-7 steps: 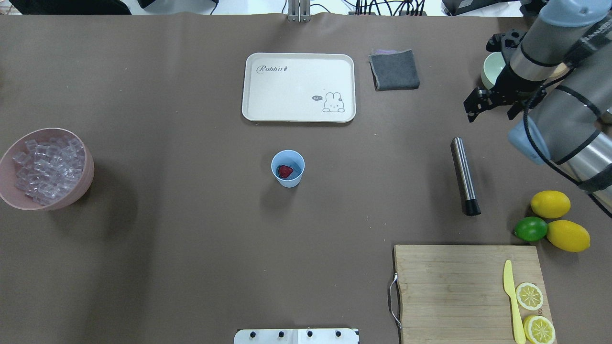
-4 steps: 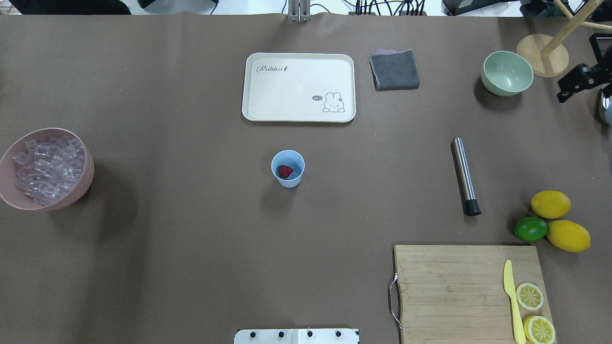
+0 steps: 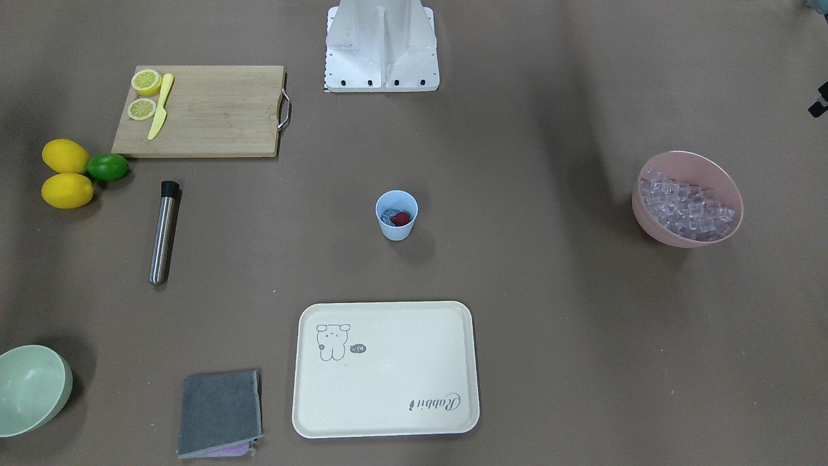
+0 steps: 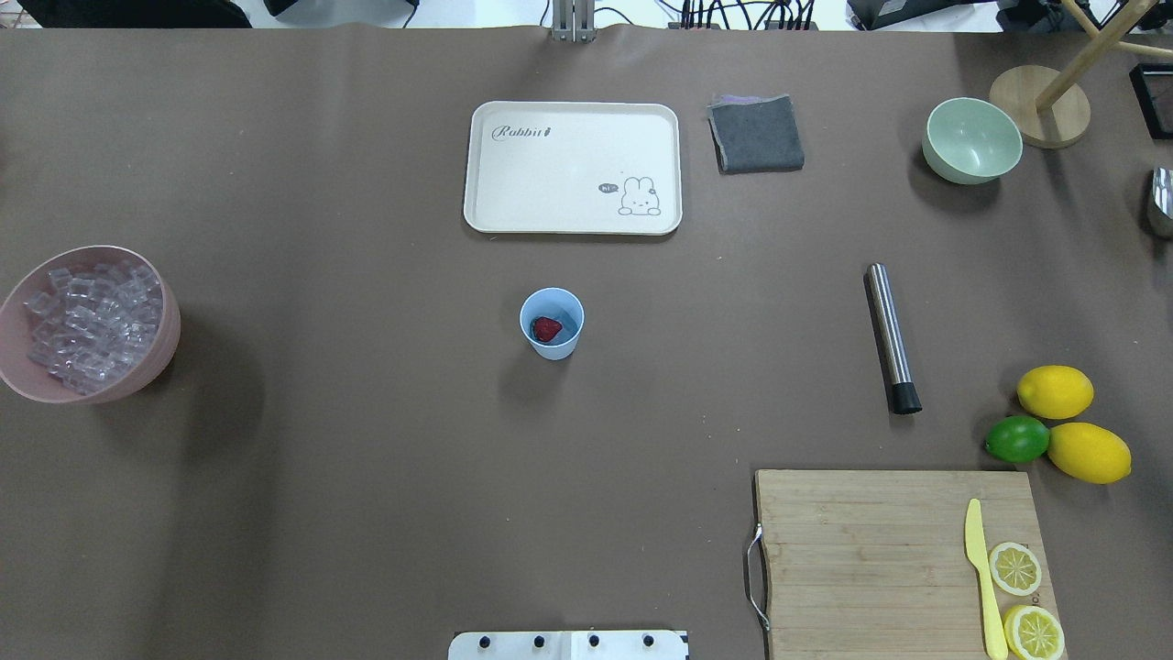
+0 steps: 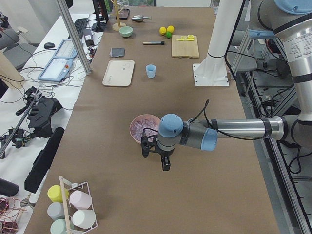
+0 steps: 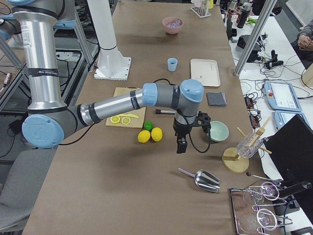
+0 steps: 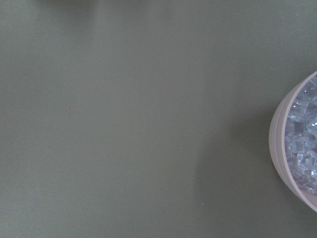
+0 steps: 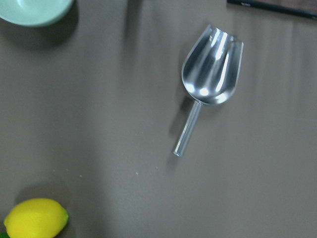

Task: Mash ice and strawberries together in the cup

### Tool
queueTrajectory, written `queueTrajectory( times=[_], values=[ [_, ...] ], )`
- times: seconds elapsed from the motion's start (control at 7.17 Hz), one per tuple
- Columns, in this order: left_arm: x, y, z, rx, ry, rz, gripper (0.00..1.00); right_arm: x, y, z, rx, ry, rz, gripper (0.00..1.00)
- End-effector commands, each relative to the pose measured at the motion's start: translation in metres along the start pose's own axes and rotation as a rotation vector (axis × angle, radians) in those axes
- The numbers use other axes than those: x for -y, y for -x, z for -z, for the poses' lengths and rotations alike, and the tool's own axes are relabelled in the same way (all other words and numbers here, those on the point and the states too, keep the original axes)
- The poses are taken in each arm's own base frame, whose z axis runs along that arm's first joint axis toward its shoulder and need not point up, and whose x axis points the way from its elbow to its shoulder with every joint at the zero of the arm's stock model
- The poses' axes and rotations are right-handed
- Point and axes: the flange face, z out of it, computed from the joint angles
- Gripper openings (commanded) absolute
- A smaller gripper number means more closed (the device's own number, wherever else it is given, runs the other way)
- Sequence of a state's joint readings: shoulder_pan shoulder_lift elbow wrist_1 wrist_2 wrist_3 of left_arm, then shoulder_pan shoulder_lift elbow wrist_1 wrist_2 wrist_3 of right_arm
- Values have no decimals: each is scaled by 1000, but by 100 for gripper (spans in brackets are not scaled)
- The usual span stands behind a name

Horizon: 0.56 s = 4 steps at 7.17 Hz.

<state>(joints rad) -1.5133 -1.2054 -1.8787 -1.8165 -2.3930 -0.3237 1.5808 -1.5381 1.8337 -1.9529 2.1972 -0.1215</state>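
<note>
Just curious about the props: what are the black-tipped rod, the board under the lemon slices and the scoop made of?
Muddler: seemingly brushed steel, by its grey sheen; black cap maybe rubber or plastic. Cutting board: wood, perhaps bamboo, by its striped grain. Scoop: polished metal, by its mirror-like glints.

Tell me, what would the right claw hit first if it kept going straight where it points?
Probably the bare brown table: the right claw points down at it, with the metal scoop lying just to one side. How near the scoop it would land is hard to judge.
</note>
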Motion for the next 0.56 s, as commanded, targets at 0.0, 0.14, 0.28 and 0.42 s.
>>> queueTrajectory(
  times=[0.0,0.14,0.28,0.42],
  values=[
    [0,-2,1,-1,-3,-4,99,-35,-27,-29,12,58,-66,100],
    [0,-2,1,-1,-4,-5,99,-41,-29,-33,8,50,-57,100],
    [0,-2,1,-1,-4,-5,99,-41,-29,-36,31,41,-56,100],
    [0,-3,2,-2,-6,-8,99,-41,-28,-37,56,40,-58,100]
  ],
)
